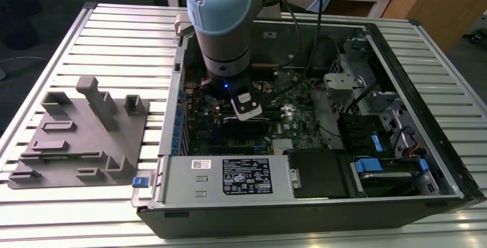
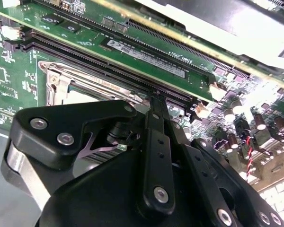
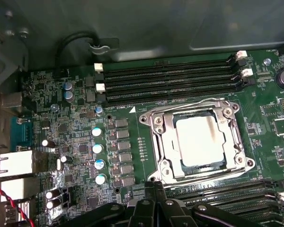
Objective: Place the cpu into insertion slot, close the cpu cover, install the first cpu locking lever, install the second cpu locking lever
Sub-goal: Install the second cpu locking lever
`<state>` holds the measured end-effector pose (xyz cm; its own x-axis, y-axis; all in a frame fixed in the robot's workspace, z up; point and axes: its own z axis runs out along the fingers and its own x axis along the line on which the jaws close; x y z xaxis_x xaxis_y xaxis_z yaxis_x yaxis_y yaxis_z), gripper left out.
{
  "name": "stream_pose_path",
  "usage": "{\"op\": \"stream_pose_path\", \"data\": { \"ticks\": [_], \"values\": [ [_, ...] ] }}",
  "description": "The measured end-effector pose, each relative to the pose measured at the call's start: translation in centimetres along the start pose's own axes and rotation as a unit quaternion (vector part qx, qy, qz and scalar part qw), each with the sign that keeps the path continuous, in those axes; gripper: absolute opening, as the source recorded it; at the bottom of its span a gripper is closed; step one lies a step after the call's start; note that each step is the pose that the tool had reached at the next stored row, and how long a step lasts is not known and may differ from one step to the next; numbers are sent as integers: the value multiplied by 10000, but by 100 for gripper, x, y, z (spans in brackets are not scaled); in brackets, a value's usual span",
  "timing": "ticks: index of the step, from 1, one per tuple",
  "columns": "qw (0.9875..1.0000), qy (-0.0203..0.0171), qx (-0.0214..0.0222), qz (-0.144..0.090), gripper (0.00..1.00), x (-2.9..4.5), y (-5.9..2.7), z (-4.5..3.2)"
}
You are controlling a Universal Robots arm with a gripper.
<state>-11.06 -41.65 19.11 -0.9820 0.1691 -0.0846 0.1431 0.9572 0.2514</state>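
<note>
Precision matters most at this stage, judging by how things lie: the cpu (image 3: 199, 140) already sits in the insertion slot (image 3: 157, 124), and the cpu cover (image 3: 168, 142) appears to be folded down around it, so the work seems to have reached the locking levers along the socket's edges. The gripper (image 3: 155, 189) hovers just beside the socket's near edge in the first wrist view, its jaws drawn together to a narrow tip with nothing held between them. A closed tip of that kind suits pushing a thin wire lever, and I would judge that the push should stay low and run along the lever's own arc (a sideways slip could scrape the green board or the long black memory slots (image 3: 170, 80) close by). In the second wrist view the gripper (image 2: 156, 101) points at the boundary between the socket frame and those slots. The chip shows a flat, pale silvery-grey top with a faint darker smudge at 1 edge, square, framed by the bright metal plate with screws at its corners. In the exterior view the arm (image 1: 220, 25) reaches down into the open computer case (image 1: 426, 145), which lies on the slatted surface (image 1: 114, 43).
</note>
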Motion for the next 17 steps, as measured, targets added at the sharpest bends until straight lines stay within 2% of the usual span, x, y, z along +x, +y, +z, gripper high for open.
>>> {"op": "stream_pose_path", "data": {
  "ticks": [2, 3, 7, 13, 17],
  "values": [
    [10000, -7, 49, -7, 11, 1, 6, 4],
    [10000, -8, 58, -8, 11, 1, 6, 3],
    [10000, -9, 60, -8, 11, 1, 6, 3],
    [10000, -5, 50, -5, 11, 2, 7, 3],
    [10000, 21, 0, 4, 11, 2, 9, 3]
  ]
}}
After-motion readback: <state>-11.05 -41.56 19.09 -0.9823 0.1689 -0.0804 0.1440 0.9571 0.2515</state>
